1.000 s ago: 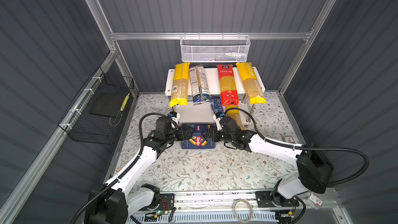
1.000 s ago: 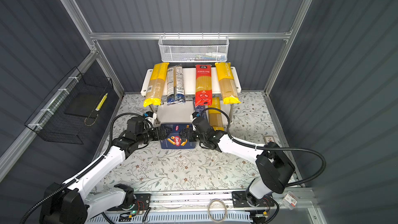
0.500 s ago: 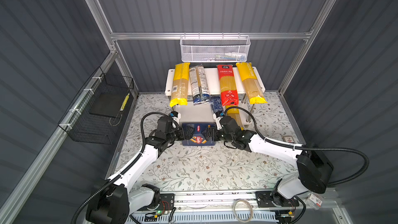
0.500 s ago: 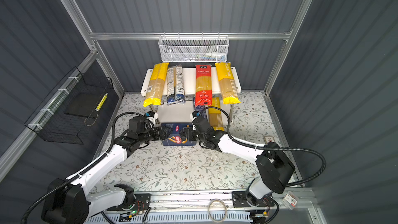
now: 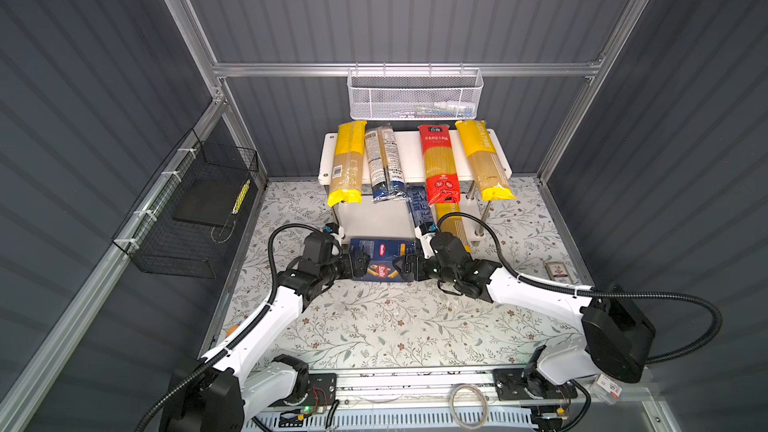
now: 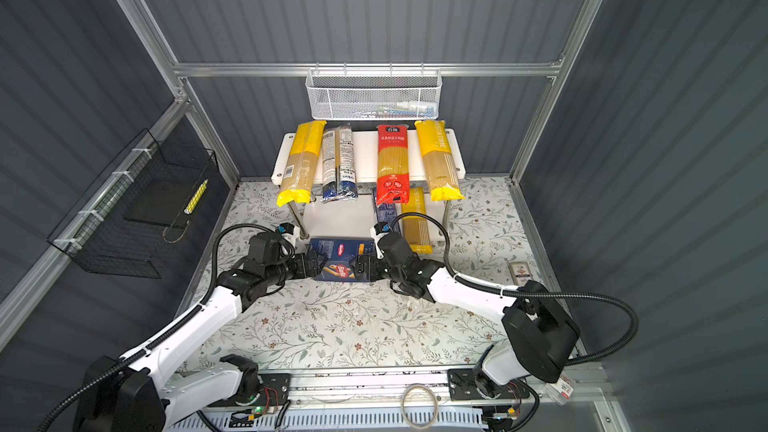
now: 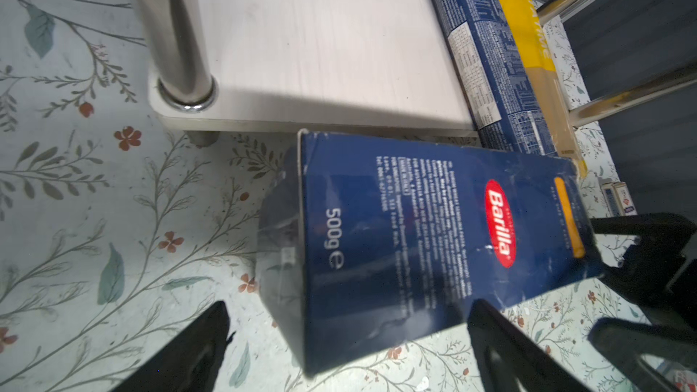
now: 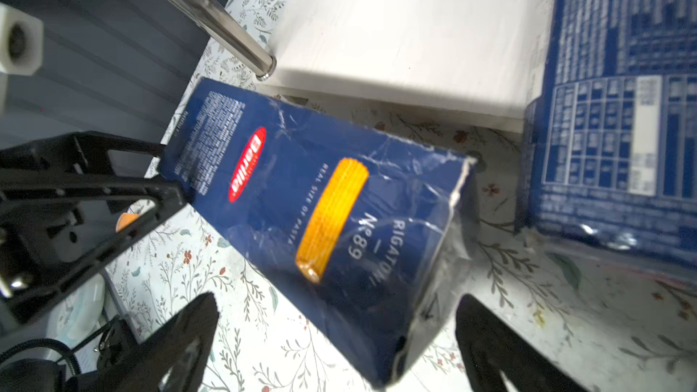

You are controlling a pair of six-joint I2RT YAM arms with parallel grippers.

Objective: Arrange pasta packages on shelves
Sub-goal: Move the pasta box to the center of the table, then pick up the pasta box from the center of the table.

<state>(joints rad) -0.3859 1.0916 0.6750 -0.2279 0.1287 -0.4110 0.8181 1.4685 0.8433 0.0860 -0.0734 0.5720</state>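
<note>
**Scene status**

1. The shelves (image 5: 409,151) stand at the far end of the floral mat (image 5: 374,326): 2 white boards on chrome legs.
2. Upper board, from the left arm's side: yellow bag 1 (image 5: 347,164), grey-and-dark-blue bag (image 5: 384,164), red bag (image 5: 438,164), yellow bag 2 (image 5: 484,160). All 4 overhang the front edge.
3. Lower board: narrow blue box (image 5: 417,205) and yellow bag 3 (image 5: 453,222), side by side on the right arm's half. The other half is bare.
4. The wide blue Barilla box (image 5: 382,261) is on the mat, just in front of the lower board and lengthwise along its front edge. In the right wrist view a strip of mat shows between box and board (contact at the other corner cannot be determined).

**Gripper status**

1. The left gripper (image 5: 360,264) is at the box end on its own side, jaws spread fully and straddling that end. In the left wrist view 1 finger stands clear of the cardboard.
2. The right gripper (image 5: 403,268) is at the opposite end, jaws equally wide and straddling the torn end flap.
3. Neither gripper is clamped on the box.
</note>
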